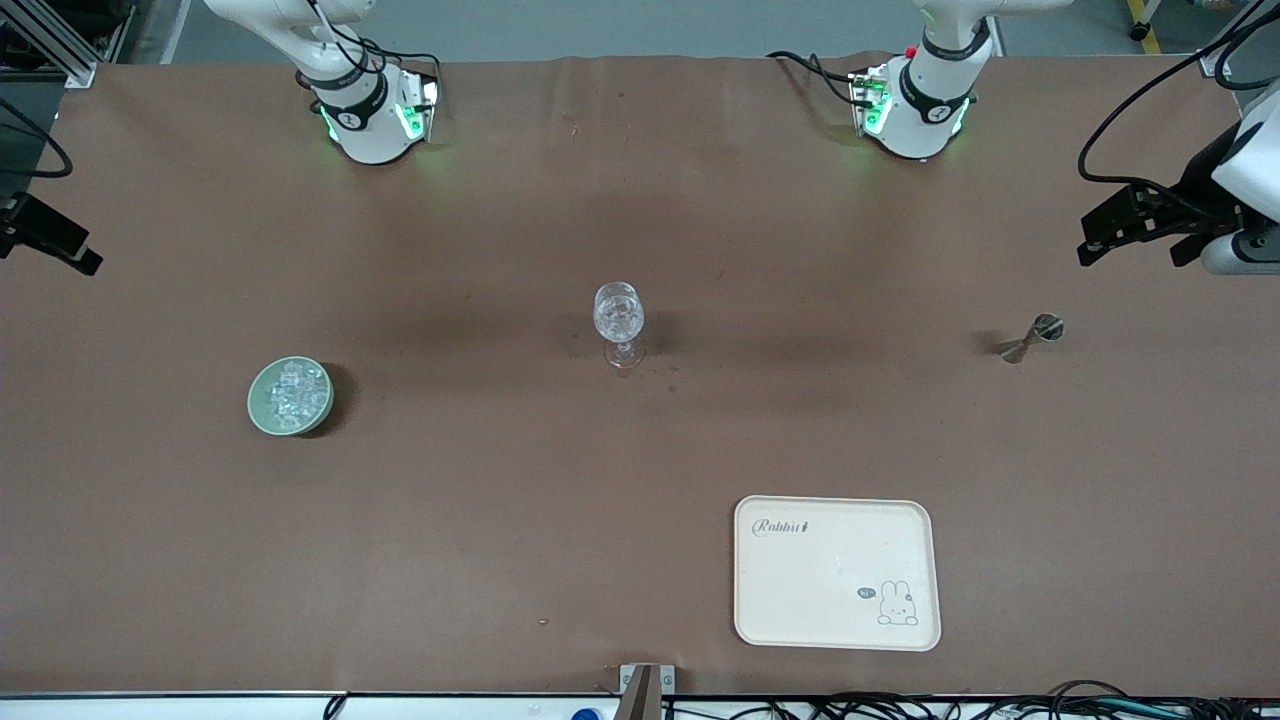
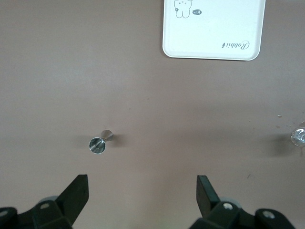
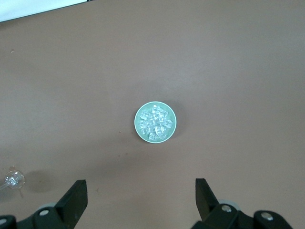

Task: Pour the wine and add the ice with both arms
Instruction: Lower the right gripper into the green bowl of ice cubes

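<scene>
Small clear ice cubes (image 1: 293,392) fill a pale green round bowl (image 1: 258,402) toward the right arm's end of the table. A clear stemmed glass (image 1: 619,318) stands upright at the table's middle. A small metal measuring cup (image 1: 1030,338) sits toward the left arm's end. Both arms rise from their bases out of the front view, but both grippers show at its side edges. My left gripper (image 2: 142,191) is open and empty, high over bare table beside the measuring cup (image 2: 99,143). My right gripper (image 3: 141,193) is open and empty, high over bare table beside the ice (image 3: 155,123). No wine bottle is in view.
A cream tray (image 1: 836,572) with a rabbit print lies near the front camera, toward the left arm's end; it also shows in the left wrist view (image 2: 214,28). My black left gripper juts in at the left arm's end, and the right one at the right arm's end.
</scene>
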`<state>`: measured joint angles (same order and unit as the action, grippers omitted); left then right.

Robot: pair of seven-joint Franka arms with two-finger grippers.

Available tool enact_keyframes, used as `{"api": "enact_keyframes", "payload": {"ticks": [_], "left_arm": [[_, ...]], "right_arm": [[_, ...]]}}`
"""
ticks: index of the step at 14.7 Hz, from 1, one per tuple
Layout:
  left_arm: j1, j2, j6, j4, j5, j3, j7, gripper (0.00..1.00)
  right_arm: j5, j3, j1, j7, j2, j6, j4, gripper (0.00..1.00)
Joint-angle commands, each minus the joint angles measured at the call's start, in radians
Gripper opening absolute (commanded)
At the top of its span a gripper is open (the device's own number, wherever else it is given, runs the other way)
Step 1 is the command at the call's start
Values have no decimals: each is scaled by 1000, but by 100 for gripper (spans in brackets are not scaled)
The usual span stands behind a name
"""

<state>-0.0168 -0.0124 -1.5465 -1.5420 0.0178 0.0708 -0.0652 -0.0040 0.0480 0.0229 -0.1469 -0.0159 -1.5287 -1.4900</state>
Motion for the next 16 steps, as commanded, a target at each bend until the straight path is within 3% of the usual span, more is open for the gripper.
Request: {"api": "enact_keyframes", "payload": {"ticks": [1, 9, 12, 16], "left_arm": [[-23, -14, -12, -12, 2, -34, -7, 100], [-43, 29, 2, 5, 1, -92, -38, 100], [-43, 69, 2, 11, 16, -166, -53, 100], [-42, 172, -1, 28, 146, -304, -184, 100]], "right_arm": [[16, 6, -5, -3, 8, 15, 19, 100], [13, 4, -17, 13, 13, 18, -31, 100], [7, 4, -18, 36, 28, -107, -171, 100], [6, 4, -18, 67, 31, -338, -393, 100]]}}
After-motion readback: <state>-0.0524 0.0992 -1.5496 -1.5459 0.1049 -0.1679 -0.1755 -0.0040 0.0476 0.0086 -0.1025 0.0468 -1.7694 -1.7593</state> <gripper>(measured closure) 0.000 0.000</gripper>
